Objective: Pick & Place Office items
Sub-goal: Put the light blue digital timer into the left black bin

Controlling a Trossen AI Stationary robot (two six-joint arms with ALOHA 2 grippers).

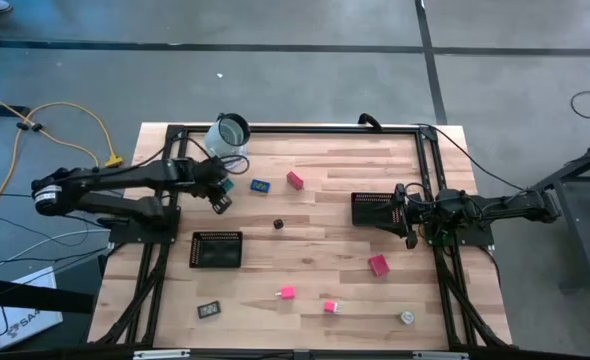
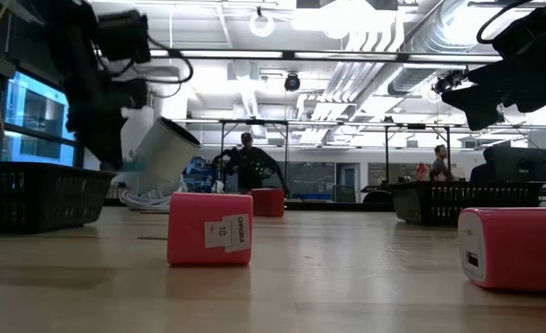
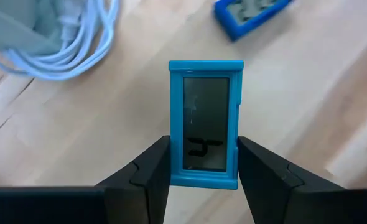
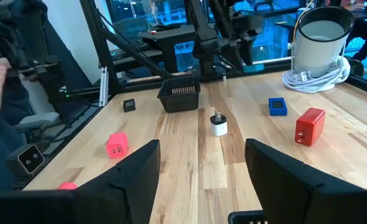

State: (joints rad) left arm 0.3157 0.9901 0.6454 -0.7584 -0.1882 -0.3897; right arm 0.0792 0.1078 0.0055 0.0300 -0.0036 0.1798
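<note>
Far left on the table, just nearer than the glass jar [image 1: 232,132], note the left gripper [image 3: 203,152] pinched on the two sides of a blue-framed screen [image 3: 206,121], seemingly lifted off the wood. Count that as the one item in hand. Place the left mesh tray [image 1: 217,249] a little nearer than that gripper and take it as the likely drop spot, though without any sign of which tray is meant.

Over at the right, find the right gripper [image 4: 202,180] just beside the right mesh tray [image 1: 373,208], fingers spread and holding nothing; reads as waiting.

Count the rest as unsorted, loose on the bare wood:
- blue block [image 1: 260,185] and red block [image 1: 295,180] in the far middle
- dark cube [image 1: 278,224] between the two trays
- pink block [image 1: 378,264] nearer than the right tray
- small pink block [image 1: 287,292] and pink-and-white piece [image 1: 331,306] toward the near edge
- black-framed rectangle [image 1: 210,309] at near left
- whitish round piece [image 1: 407,317] at near right

Cannot make out anything lying inside either tray from above, given the dark mesh and, on the right, the arm across part of it.

Judge the task barely begun: one item gripped but not yet set down, eight more to fetch, none plainly delivered. Expect the carry to the tray and the release as the step now open, then a long run of further picks, shared between both arms by reach.
</note>
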